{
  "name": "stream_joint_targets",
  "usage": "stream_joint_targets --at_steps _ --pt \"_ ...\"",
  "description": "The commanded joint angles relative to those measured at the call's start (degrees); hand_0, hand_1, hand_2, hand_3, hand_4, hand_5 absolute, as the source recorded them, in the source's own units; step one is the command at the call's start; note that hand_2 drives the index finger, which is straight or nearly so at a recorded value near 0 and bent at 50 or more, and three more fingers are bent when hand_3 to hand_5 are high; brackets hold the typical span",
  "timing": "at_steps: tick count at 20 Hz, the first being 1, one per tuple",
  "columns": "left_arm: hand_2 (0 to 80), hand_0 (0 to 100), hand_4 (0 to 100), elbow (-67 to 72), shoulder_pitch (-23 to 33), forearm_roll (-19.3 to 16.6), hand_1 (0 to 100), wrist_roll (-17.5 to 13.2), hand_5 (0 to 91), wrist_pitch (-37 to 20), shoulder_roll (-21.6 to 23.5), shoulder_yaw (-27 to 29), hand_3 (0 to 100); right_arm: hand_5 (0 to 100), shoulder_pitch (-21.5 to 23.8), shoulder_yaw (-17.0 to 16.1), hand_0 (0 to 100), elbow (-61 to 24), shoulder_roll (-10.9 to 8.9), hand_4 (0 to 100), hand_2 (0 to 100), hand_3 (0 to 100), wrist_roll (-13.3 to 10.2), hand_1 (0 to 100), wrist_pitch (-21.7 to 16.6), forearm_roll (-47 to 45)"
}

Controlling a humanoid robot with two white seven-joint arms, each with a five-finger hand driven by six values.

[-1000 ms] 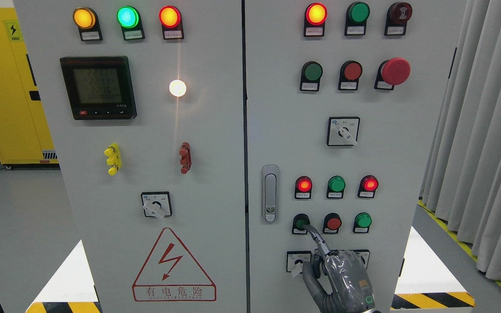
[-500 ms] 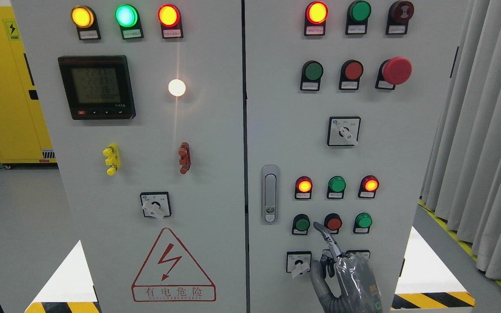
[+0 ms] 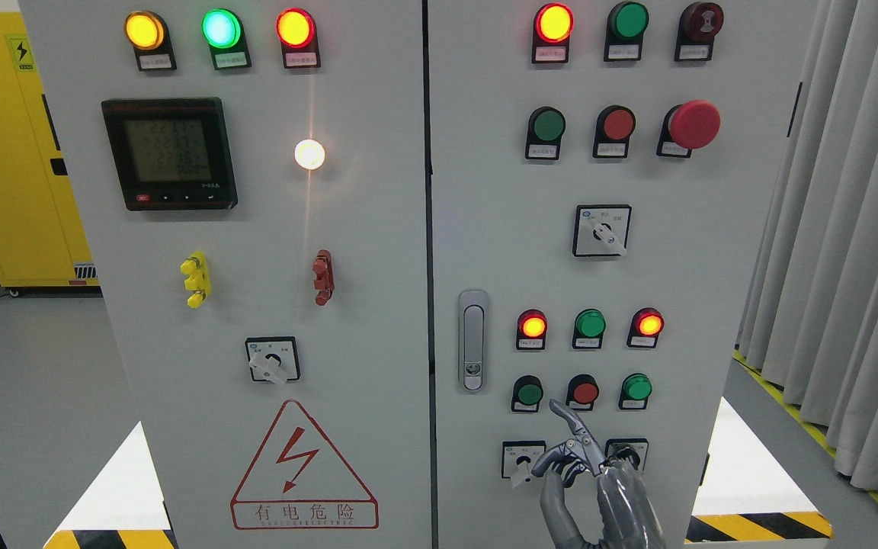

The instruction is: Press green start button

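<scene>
The green button sits at the left of the lower button row on the right cabinet door, beside a red button and another green button. My right hand comes up from the bottom edge, below this row. Its index finger points up, with the tip just below and between the green and red buttons, off both. The other fingers are curled and hold nothing. The left hand is out of view.
Two rotary selector switches sit right behind the hand. A door latch is left of the buttons, and lit red lamps are above them. Grey curtains hang at the right. A yellow cabinet stands at the far left.
One second ago the index fingertip was on the green button. It has since pulled back, right and downward, off the button, and the hand has sunk lower in the picture.
</scene>
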Motion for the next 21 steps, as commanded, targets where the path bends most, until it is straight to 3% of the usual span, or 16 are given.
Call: stream_joint_targets --at_steps 1,4,10,21 --pt "0.0 12 0 0.02 -0.01 0.0 56 0.02 0.0 0.02 0.0 0.0 0 22 3.3 3.14 84 -6.54 -1.09 25 0 18 1.77 68 0.48 -9.22" --pt "0.0 12 0 0.02 -0.01 0.0 56 0.02 0.0 0.02 0.0 0.0 0 15 5.67 3.58 66 -7.6 -1.01 19 0 12 1.95 64 0.57 -11.15" --pt "0.0 12 0 -0.07 -0.01 0.0 56 0.02 0.0 0.02 0.0 0.0 0 12 7.7 5.08 53 -8.57 -1.09 15 0 8 1.95 62 1.1 -13.62" --pt "0.0 12 0 0.02 0.08 0.0 56 0.02 0.0 0.02 0.0 0.0 0 11 7.7 5.08 48 -8.57 -1.09 15 0 8 1.95 62 1.71 -13.71"
